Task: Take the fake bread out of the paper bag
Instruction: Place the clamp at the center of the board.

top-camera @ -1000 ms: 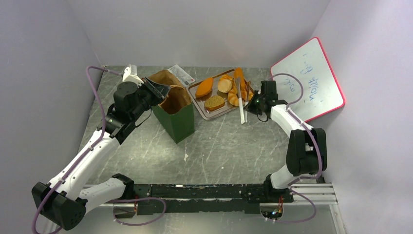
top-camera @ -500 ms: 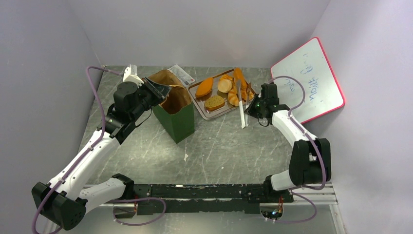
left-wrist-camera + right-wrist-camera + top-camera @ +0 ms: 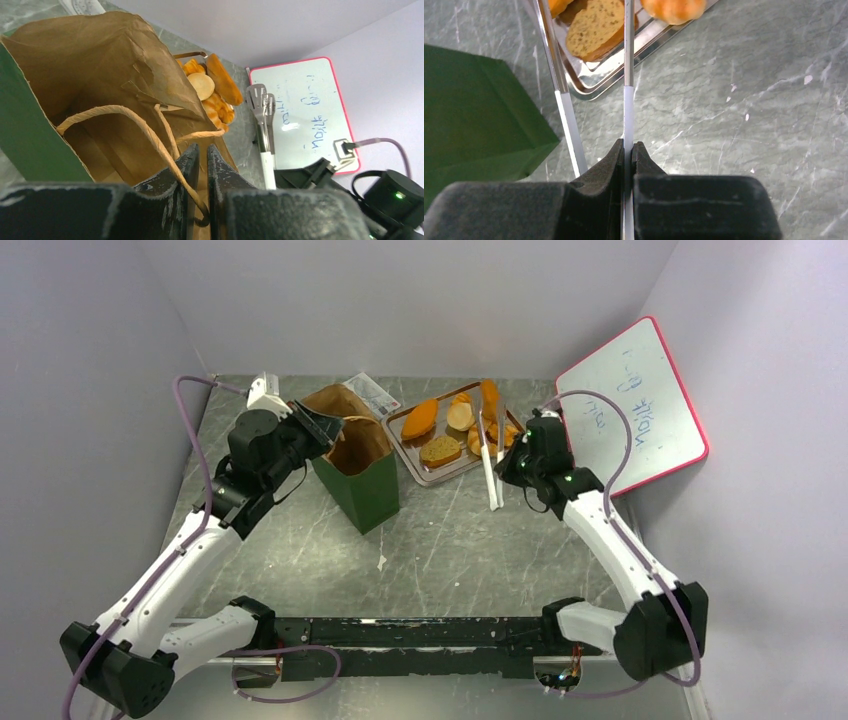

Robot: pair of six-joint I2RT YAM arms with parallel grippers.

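Your small orange-to-golden-brown toy bread pieces (image 3: 452, 425) are sitting out on the flat rectangular metal tray (image 3: 408, 452), at the far side of the grey marbled table (image 3: 450, 540). They're lying where they were a second ago. The tall paper bag (image 3: 362, 485), dark green outside and brown kraft inside, is standing upright and open just left of the tray, and it isn't budging either.

Your left gripper (image 3: 202, 152) is staying clamped together on the bag's tan looped handle (image 3: 125, 112) at the near-left rim. That arm is barely shifting, maybe drifting a touch to the left.

The real change is on your right side. Your right gripper (image 3: 626, 147) is pinching tight on one white-sleeved leg of the long metal tongs (image 3: 488, 455), with the other leg hanging free beside it. Compared with a second ago, that gripper is now sitting higher up, off the tray's right corner. The tongs are rising with it, and their tips are still reaching in over the right part of the tray. The right arm's elbow is also dropping way down toward the near-right corner.

The pink-framed whiteboard (image 3: 635, 405) is leaning on the right wall, same as before.
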